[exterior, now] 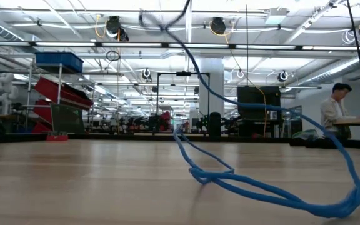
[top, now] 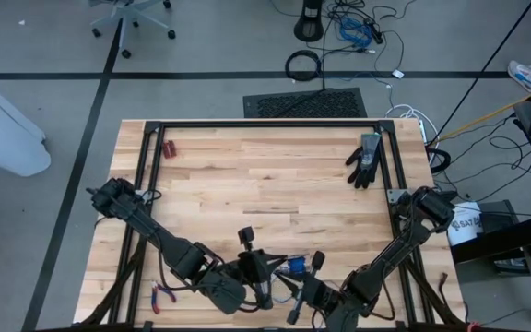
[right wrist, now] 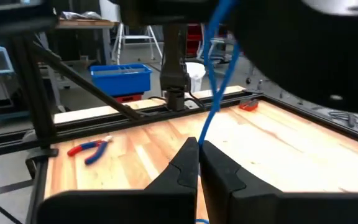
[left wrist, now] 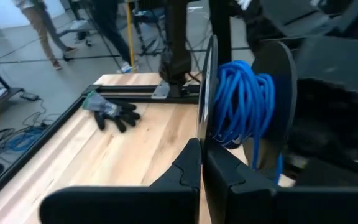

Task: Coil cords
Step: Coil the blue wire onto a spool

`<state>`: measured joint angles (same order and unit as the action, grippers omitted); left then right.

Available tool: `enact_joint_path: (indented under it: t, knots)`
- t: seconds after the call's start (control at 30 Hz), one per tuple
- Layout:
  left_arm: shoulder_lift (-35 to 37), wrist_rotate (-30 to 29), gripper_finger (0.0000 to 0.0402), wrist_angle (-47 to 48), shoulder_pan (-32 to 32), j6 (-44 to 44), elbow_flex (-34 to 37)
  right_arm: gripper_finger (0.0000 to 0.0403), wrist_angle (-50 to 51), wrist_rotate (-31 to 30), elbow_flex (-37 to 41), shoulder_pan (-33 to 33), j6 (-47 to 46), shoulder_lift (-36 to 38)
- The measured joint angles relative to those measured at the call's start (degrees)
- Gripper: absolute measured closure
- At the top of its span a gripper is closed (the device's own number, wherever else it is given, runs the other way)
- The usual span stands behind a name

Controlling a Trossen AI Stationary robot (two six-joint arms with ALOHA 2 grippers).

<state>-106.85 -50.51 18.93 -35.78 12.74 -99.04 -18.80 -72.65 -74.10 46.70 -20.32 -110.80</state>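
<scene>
The blue cord [exterior: 255,184] lies in loose loops on the table near its front edge and rises out of the low view's top. Part of it is wound on a spool [left wrist: 244,102] between two dark discs. My left gripper [left wrist: 202,149] is shut on the spool. My right gripper [right wrist: 199,146] is shut on a free stretch of cord. In the high view both grippers, left [top: 258,277] and right [top: 310,281], meet at the middle of the near edge, with the cord [top: 293,268] between them. My left gripper pinches the rim of the spool's nearer disc [left wrist: 205,127] between its two fingers. The discs stand upright and the spool is held above the table. My right gripper pinches the cord [right wrist: 202,134] between its two fingertips. From there the cord runs up and away in two slack strands.
A black glove [top: 365,159] lies at the far right of the table. Red-handled pliers [right wrist: 91,148] lie near the front left corner. A small red thing [top: 169,148] sits at the far left. A black frame [top: 265,124] rims the table. A person [exterior: 336,115] stands in the room beyond.
</scene>
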Motion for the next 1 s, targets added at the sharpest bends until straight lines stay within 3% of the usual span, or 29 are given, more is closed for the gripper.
enact_joint_path:
  t: [0.2,0.37,0.6,0.8,1.0]
  knots:
    - [0.0,3.4,0.0395,-0.1,-1.0,-1.5,-1.6,0.0398,0.8,-0.8,-0.1,0.1,1.7,0.1]
    - [0.6,4.0,0.0395,-0.6,-1.1,-3.2,-1.8,0.036,3.3,-0.6,0.1,1.7,5.9,0.1]
    - [4.6,8.8,0.0395,0.9,-1.4,-4.7,-1.8,0.0311,17.1,0.6,0.0,6.9,-9.5,1.5]
    - [6.5,9.6,0.0395,3.1,-2.2,-7.3,-1.8,0.0299,22.5,12.9,0.3,10.5,-19.9,1.5]
    - [7.2,9.8,0.0395,3.0,-2.2,-8.0,-1.8,0.0298,22.2,4.5,1.3,10.0,-19.2,1.5]
